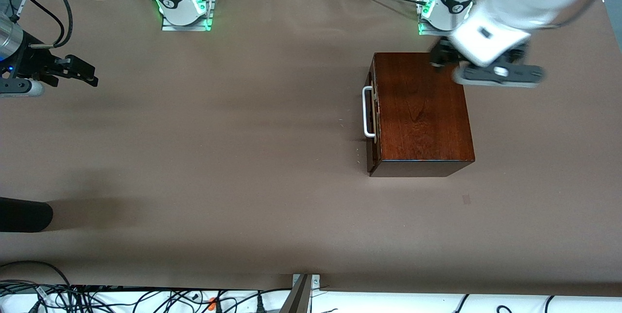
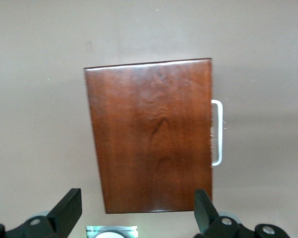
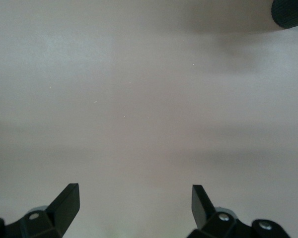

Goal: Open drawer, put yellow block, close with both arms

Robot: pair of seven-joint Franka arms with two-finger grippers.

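Observation:
The glossy dark-brown wooden box [image 1: 423, 113] stands toward the left arm's end of the table. Its drawer is shut, with the dark front [image 1: 373, 150] flush and the white bar handle [image 1: 368, 111] facing the right arm's end. My left gripper [image 1: 440, 58] hangs open and empty over the box's edge closest to the robot bases. In the left wrist view the box [image 2: 154, 134] and handle [image 2: 216, 133] lie below the open left gripper [image 2: 136, 208]. My right gripper [image 1: 87, 74] is open and empty over bare table at the right arm's end; it also shows in the right wrist view [image 3: 134, 203]. The yellow block is out of view.
The brown table [image 1: 243, 157] spreads wide between the box and the right gripper. A black rounded object [image 1: 24, 215] juts in at the right arm's end, nearer the front camera; it also shows in the right wrist view [image 3: 290, 12]. Cables lie along the near edge [image 1: 146, 298].

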